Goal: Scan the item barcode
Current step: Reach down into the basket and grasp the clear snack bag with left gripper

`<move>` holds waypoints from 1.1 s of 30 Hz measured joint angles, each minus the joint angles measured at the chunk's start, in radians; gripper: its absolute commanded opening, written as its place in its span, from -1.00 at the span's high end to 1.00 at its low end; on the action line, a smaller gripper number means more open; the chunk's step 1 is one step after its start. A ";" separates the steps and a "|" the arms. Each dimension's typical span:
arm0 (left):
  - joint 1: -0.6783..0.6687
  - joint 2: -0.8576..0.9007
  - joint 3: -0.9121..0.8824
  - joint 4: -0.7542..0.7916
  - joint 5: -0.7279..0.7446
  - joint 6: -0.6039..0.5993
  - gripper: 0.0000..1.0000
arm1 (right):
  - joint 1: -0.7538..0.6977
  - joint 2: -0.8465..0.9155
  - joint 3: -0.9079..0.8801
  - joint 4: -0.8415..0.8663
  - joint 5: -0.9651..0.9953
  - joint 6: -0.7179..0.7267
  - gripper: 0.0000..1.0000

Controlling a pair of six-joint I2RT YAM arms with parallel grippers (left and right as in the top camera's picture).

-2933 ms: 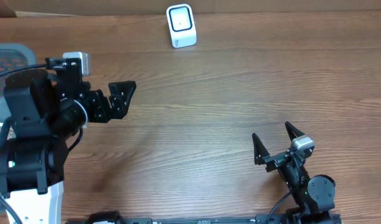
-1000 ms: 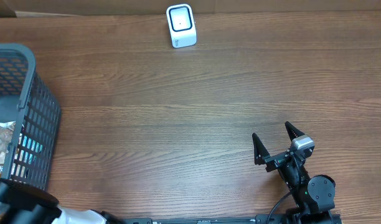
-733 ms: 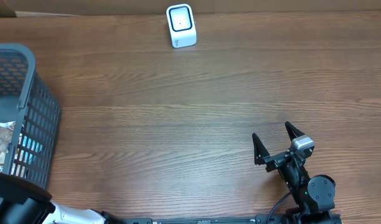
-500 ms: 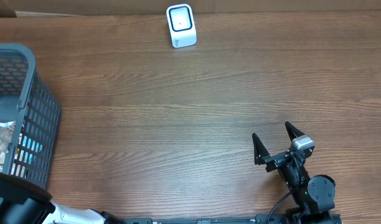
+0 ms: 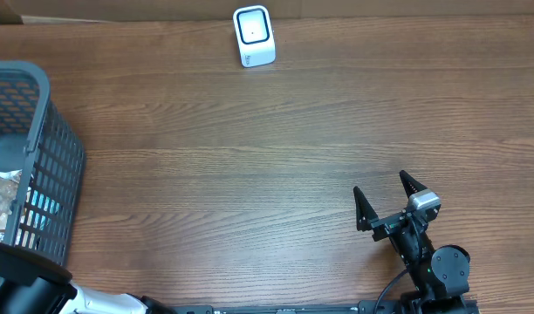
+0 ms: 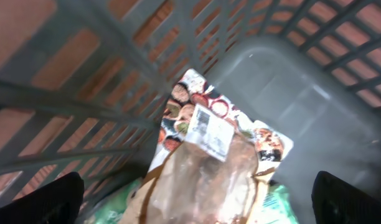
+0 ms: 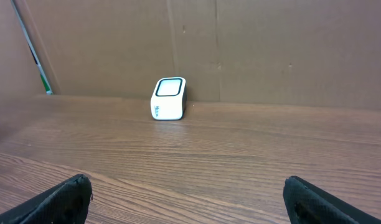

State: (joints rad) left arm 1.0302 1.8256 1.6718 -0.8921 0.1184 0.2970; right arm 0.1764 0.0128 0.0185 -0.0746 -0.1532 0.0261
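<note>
Because the left gripper hangs spread wide and empty over the grey plastic mesh basket at the table's left edge, everything depends on a clean pick. The item, a glossy film snack packet with printed food pictures, lies tilted against the basket's lattice wall on top of other packets. Slick, crumpled film could slide out of a shallow pinch, or a green packet underneath could come up with it. A finger descending close to the lattice might snag a bar. Closing over the white barcode sticker would hide the code. The white box-shaped scanner with a dark-rimmed pale window stands well apart at the far edge, so a loose hold could drop the packet on the way. The right gripper, near right, also gapes empty.
</note>
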 measured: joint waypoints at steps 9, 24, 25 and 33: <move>0.026 0.000 -0.143 0.124 -0.007 0.022 -0.99 | 0.000 0.000 0.000 0.000 0.000 0.000 -1.00; 0.026 0.005 -0.386 0.303 0.032 0.016 -0.80 | 0.000 0.000 0.000 0.000 0.000 0.000 -1.00; 0.026 0.006 -0.391 0.307 0.035 0.010 -0.68 | 0.000 0.000 0.000 0.000 0.000 0.000 -1.00; 0.026 0.008 -0.396 0.323 0.073 -0.032 0.57 | 0.000 0.000 0.000 0.000 0.000 0.000 -1.00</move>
State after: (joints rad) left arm 1.0557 1.8332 1.2755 -0.5694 0.1917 0.2649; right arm 0.1764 0.0128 0.0185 -0.0746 -0.1528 0.0261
